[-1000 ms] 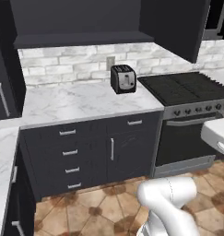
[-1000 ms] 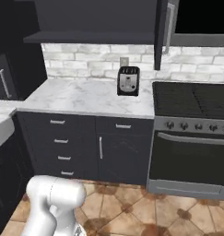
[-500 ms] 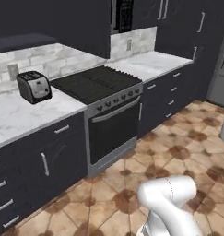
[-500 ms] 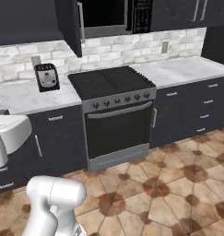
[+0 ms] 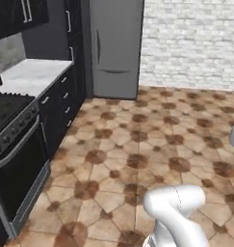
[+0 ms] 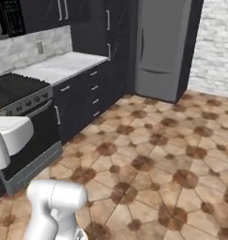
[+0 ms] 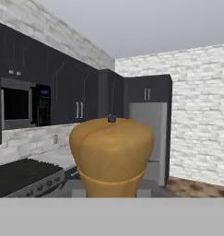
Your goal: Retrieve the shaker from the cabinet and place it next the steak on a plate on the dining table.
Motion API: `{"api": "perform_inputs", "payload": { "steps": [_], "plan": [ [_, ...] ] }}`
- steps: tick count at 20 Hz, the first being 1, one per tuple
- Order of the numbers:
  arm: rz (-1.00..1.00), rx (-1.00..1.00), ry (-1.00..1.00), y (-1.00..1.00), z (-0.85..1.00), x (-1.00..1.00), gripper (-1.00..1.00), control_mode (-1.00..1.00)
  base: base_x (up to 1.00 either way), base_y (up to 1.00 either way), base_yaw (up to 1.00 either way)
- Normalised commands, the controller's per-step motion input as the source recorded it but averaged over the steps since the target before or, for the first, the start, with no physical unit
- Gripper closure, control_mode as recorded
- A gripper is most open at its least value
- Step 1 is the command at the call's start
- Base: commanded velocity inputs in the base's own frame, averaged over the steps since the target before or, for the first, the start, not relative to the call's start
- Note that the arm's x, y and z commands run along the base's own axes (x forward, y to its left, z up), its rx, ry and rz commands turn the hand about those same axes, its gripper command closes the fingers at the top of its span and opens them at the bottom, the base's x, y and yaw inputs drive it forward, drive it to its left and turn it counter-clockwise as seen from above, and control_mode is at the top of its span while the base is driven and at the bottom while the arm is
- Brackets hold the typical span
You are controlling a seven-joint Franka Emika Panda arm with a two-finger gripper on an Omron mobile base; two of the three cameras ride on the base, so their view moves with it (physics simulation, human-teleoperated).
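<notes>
We see our arm [image 5: 174,212] folded low by the base over the tiled floor [image 5: 152,144]; the hand view has the tan shaker [image 7: 111,154] clamped in our closed gripper, facing the grey fridge [image 6: 162,47] and microwave [image 7: 21,107]

Tiled floor [image 5: 152,140] of brown octagonal pattern, lying below the gripper. Grey fridge [image 5: 116,48] and dark base cabinets [image 6: 87,96] stand directly on it.
</notes>
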Motion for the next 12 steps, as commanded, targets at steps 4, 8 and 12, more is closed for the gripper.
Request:
{"api": "perform_inputs", "payload": {
  "steps": [4, 8, 12],
  "plan": [
    [0.00, 0.00, 0.00, 0.00, 0.00, 0.00, 1.00, 1.00, 0.00, 0.00, -1.00],
    [0.00, 0.00, 0.00, 0.00, 0.00, 0.00, 1.00, 1.00, 0.00, 0.00, -0.98],
    [0.00, 0.00, 0.00, 0.00, 0.00, 0.00, 1.00, 1.00, 0.00, 0.00, -0.97]
  ]
}}
